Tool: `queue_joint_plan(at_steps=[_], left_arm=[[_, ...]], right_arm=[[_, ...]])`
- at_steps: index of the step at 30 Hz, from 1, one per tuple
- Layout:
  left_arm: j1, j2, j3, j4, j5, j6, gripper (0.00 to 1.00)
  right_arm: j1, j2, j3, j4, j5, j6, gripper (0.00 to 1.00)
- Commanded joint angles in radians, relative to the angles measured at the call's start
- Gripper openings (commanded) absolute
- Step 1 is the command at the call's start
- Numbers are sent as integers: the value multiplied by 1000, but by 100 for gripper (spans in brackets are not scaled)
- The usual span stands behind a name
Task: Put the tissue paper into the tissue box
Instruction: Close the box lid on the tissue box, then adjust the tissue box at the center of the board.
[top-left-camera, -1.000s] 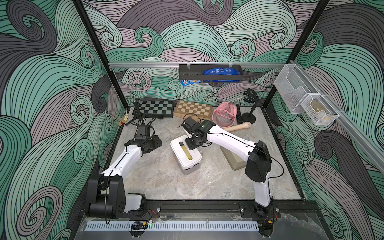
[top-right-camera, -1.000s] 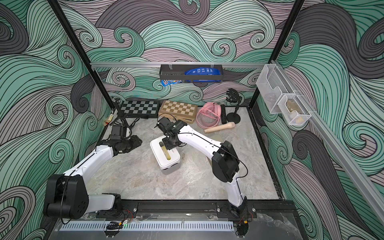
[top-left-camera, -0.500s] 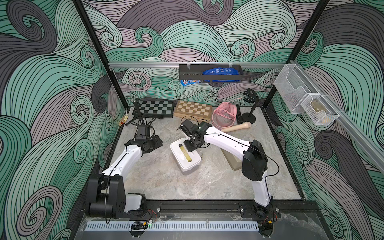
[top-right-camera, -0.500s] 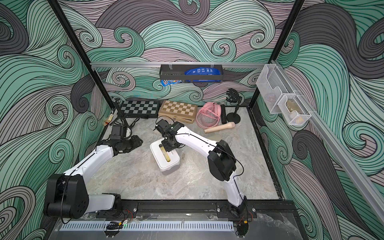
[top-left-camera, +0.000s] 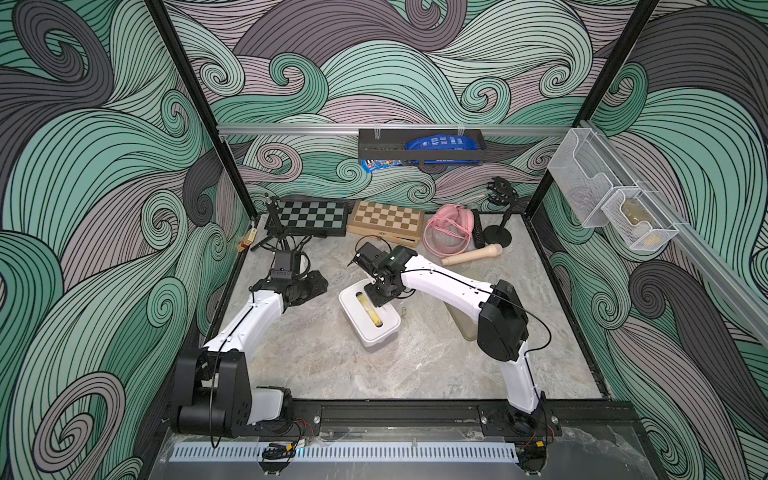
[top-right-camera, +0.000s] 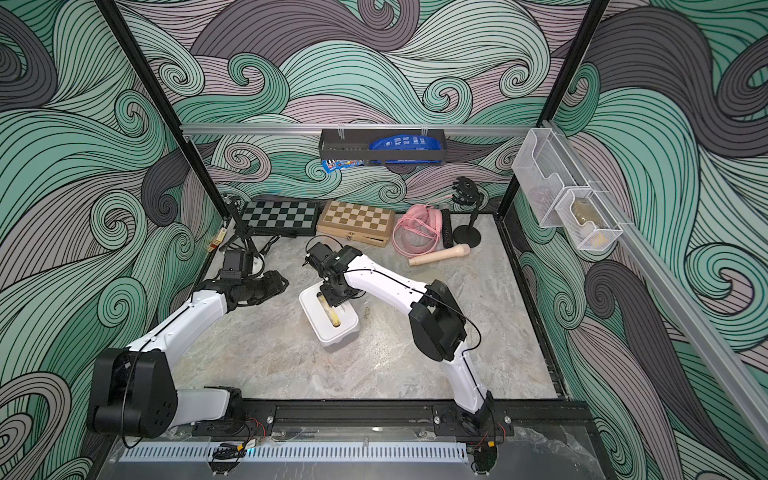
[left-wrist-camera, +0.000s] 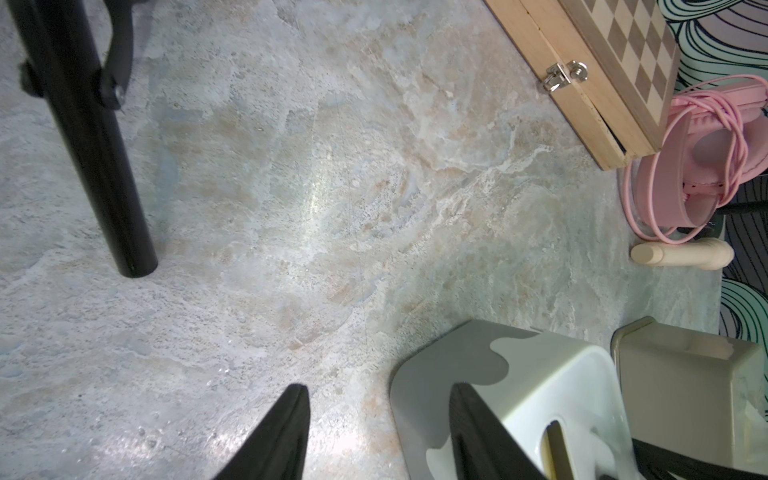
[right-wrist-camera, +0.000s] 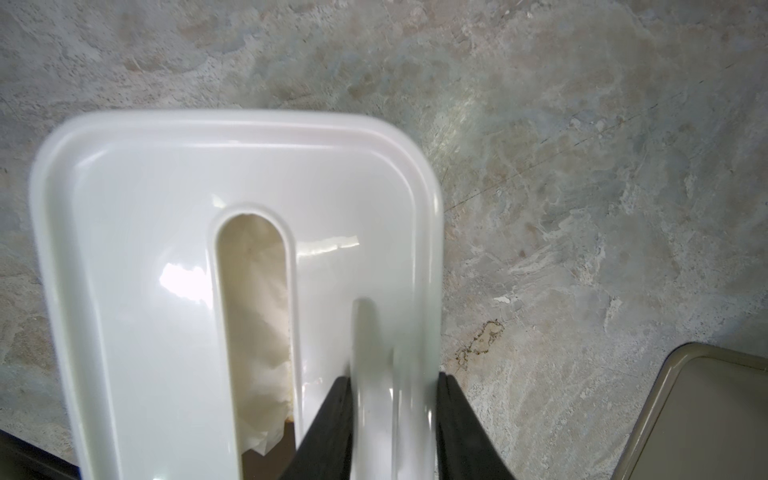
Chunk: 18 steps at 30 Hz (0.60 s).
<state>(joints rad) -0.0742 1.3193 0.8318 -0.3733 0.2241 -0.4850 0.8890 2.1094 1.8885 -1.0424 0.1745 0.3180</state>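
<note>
Find the tissue paper (right-wrist-camera: 257, 316) down inside the white tissue box (top-left-camera: 351, 311), showing crumpled through the long slot (right-wrist-camera: 251, 291) in its top. Expect it soft, near weightless and easy to tear: pinch a loose fold lightly rather than drag it across the slot's edge, and press down through the middle of the slot if in need of more tucking. Treat the box as light, glossy plastic, likely to slide or tip on the marble-patterned table (top-left-camera: 332, 374); take it by the raised rim. See the right gripper (right-wrist-camera: 394, 378) clamped on exactly that rim along one long side, one finger inside and one outside. See the left gripper (left-wrist-camera: 378, 386) spread apart and holding nothing, low over bare table near the box. Mind the tan box (right-wrist-camera: 706, 415) just beside the tissue box, under the right arm, and the black tripod leg (left-wrist-camera: 104, 166) near the left arm. Ignore, well apart at the back, the wooden chess box (top-left-camera: 386, 222), pink headphones (top-left-camera: 451, 230) and wooden pestle (top-left-camera: 471, 255).
</note>
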Motion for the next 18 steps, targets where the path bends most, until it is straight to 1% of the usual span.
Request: queue_joint_plan(at_steps=[1,3,6,8,10,13,16,18], left_arm=[[-6,16,24,-7,32,25,57],[-10,17,17,-12,35,26,57],[-15,26,7,-26,32,30,57],[-15,41,-1,-38,30,30,57],[-17,59,-14,-53,40,22,57],[-21,76,-47,-57,60,13,56],[-36,91,-64,-71,40,2,56],[-55,97,-71,-71,31,-7,56]], right_arm=[[7,11,32,-13,-14,14,29],[9,11,32,-11,-25,29,29],[19,7,41,-10,-17,40,36],[21,-6,52,-11,-5,40,44],[20,-32,70,-11,28,28,59],[16,-74,101,-10,47,-5,68],[-9,-115,81,-7,38,-24,72],[-45,-146,-1,20,38,-40,72]])
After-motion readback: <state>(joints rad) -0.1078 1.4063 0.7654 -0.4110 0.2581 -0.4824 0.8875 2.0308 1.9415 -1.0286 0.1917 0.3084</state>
